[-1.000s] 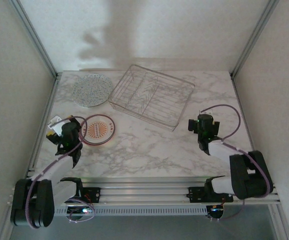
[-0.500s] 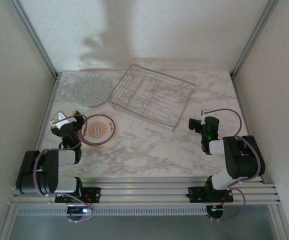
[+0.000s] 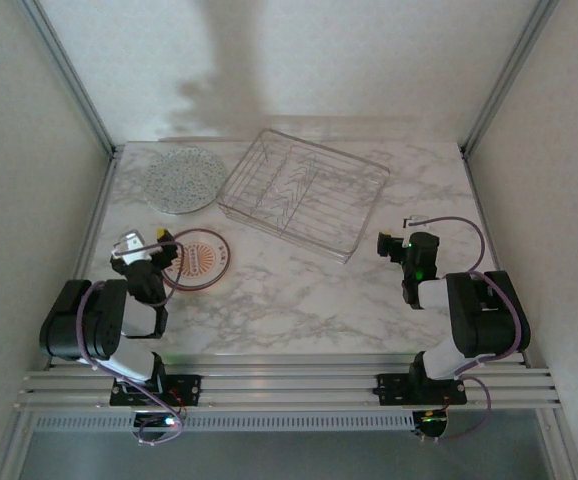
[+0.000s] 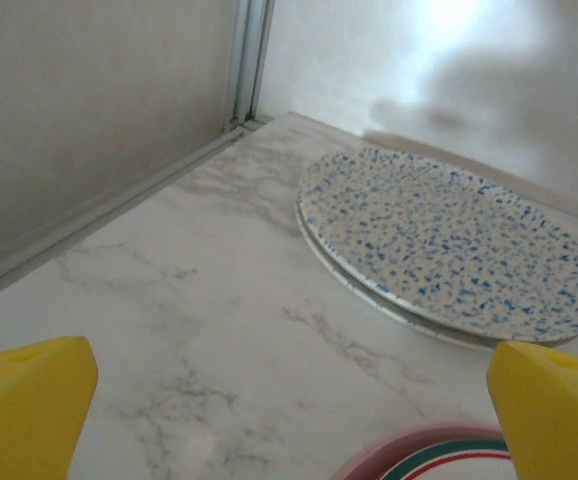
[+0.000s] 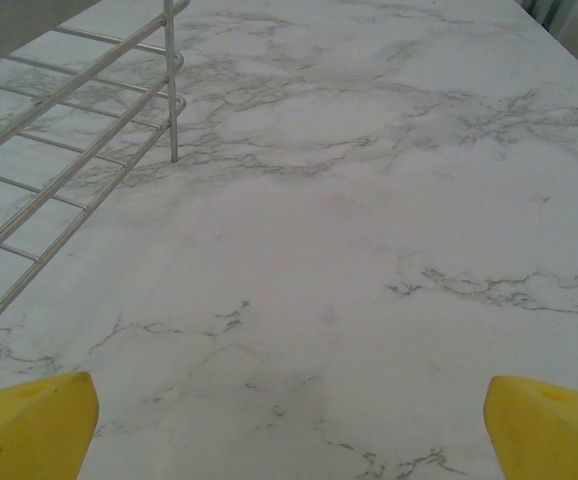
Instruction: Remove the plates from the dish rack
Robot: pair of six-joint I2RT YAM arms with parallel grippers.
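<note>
At the near edge the left arm (image 3: 99,325) and right arm (image 3: 474,320) are now folded back over their bases, much as they were a second ago. The left jaws and right jaws are spread wide, nothing held. Beyond, the sunburst plate (image 3: 197,259) is stacked on a pink plate (image 4: 399,445); farther, the speckled plate (image 3: 184,179) lies on the desk (image 3: 299,290). The dish rack (image 3: 304,192) is seen bare, so unloading is judged finished.

I see the dish rack (image 3: 302,195) standing far-centre on the table (image 3: 299,290). The far plate stack (image 3: 184,179) lies just left of it, the near plate stack (image 3: 197,259) in front of that.
</note>
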